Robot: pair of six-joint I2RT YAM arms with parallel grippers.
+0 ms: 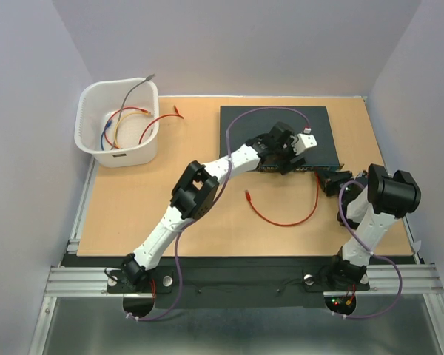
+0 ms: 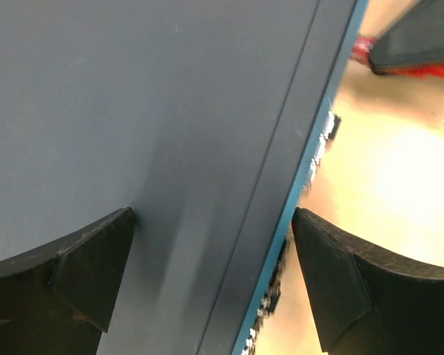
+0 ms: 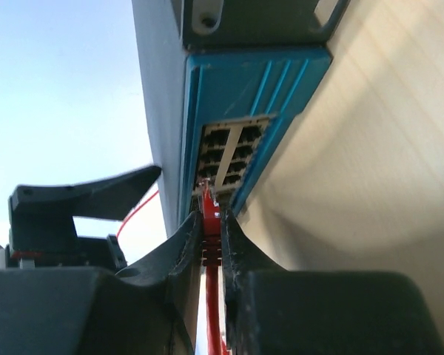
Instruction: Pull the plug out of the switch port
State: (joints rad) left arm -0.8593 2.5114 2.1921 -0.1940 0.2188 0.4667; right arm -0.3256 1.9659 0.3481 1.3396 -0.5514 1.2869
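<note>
At the far left corner of the table (image 1: 133, 207) stands a white basket (image 1: 123, 157) with several loose cables (image 1: 126, 118) lying inside it.

The left arm reaches from its base across to the middle of the table. The left gripper (image 2: 214, 277) is spread wide, grasping nothing, and straddles the near long edge of the switch (image 1: 274, 122). One of its fingers (image 2: 89, 266) lies over the dark top and the other lies past the teal face, above the table. Whether they press on the box cannot be told.

The switch lies flat at the far middle of the table, right of the basket and well apart from it. Its thin teal face (image 3: 229, 96) with the sockets is turned towards the near side.

A red cable (image 1: 285, 222) loops over the table just near of the switch. Its free end lies to the left, and the other end runs up to the right end of the teal face.

There the right gripper (image 3: 211, 248) is clenched on the red plug (image 3: 209, 214). The plug's tip sits at the mouth of a socket in the teal face.
</note>
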